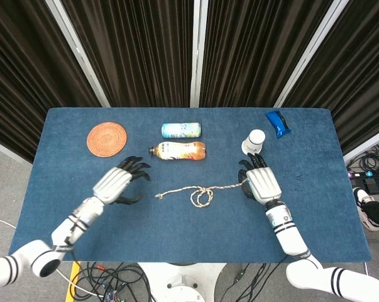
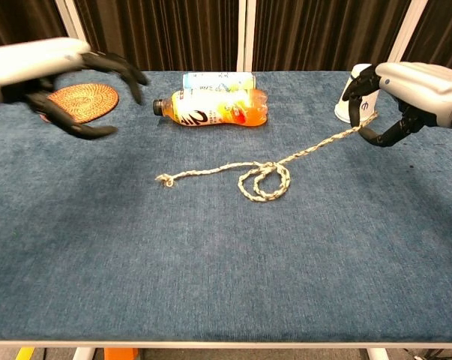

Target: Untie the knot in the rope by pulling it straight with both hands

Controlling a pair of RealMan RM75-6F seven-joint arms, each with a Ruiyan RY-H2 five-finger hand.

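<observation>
fingers on one end only — the other end of the rope is not yet taken

fingers (image 2: 359,84) of your right hand (image 1: 262,184) are curled round the right end of the rope (image 2: 211,170), pinching it and holding that end lifted off the blue table (image 1: 315,214), just in front of the paper cup (image 2: 358,94). your left hand (image 2: 42,69) holds nothing: its fingers are spread and arched, and it hovers above the cloth near the woven coaster (image 1: 106,138), apart from the rope.

the rope lies mid-table, in front of the orange drink bottle (image 2: 214,106) and the can (image 1: 181,130) behind it. its loose knot (image 2: 265,178) sits as an open loop about the middle, and the free left end (image 2: 163,180) rests flat on the cloth, between your left hand and the knot.

by my reading you are in the reach-and-grasp step for the second end; no straightening pull can work yet. your next move calls for bringing the left hand down and rightward onto that frayed tip, closing thumb and fingers firmly on it. keep the right hand's pinch as it is, since a thin cord could slip. once both ends are held, draw the hands apart along the table's length.
</observation>
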